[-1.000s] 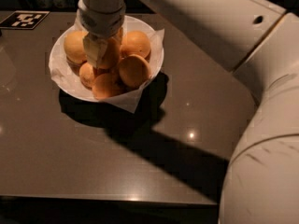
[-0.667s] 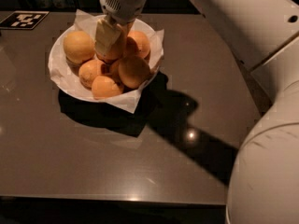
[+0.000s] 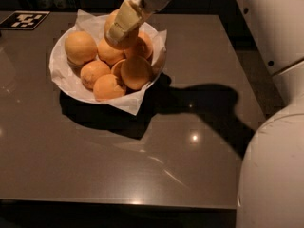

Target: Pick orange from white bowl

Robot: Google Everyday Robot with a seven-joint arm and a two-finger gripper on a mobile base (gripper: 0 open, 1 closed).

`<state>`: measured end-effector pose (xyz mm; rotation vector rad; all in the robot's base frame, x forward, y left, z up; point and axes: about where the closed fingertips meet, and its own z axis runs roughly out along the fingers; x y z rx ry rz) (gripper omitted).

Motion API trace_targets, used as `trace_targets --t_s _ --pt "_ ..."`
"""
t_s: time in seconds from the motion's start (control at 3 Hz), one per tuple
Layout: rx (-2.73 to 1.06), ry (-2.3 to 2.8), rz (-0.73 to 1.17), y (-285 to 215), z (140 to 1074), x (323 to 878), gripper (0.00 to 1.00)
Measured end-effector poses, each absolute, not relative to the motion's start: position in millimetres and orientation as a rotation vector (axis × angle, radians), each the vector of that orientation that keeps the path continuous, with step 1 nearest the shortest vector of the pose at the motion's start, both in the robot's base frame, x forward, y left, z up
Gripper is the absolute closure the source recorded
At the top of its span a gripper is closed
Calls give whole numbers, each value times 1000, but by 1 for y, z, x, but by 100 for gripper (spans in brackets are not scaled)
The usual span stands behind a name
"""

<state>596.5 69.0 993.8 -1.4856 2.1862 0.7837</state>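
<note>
The claw [image 3: 121,34] has risen out of the pile and now hangs over the back of the white bowl [image 3: 84,96], pinching the orange [image 3: 112,19] just above the heap. A shallow grip could let it slip, knocking the other oranges [image 3: 109,87] out of the bowl onto the tabletop [image 3: 142,165].

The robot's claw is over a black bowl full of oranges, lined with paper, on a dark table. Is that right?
Not quite. The camera view shows a white bowl, not black. The rest holds: the gripper is over its far side, oranges fill it, paper lines it, and it sits on a dark table.
</note>
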Motion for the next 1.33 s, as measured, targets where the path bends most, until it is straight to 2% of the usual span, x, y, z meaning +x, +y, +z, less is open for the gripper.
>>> trace_targets --t_s 0.67,1.33 --pt "-1477 2137 837 76 1004 590 100" --pt "-1402 2221 903 55 1016 534 100"
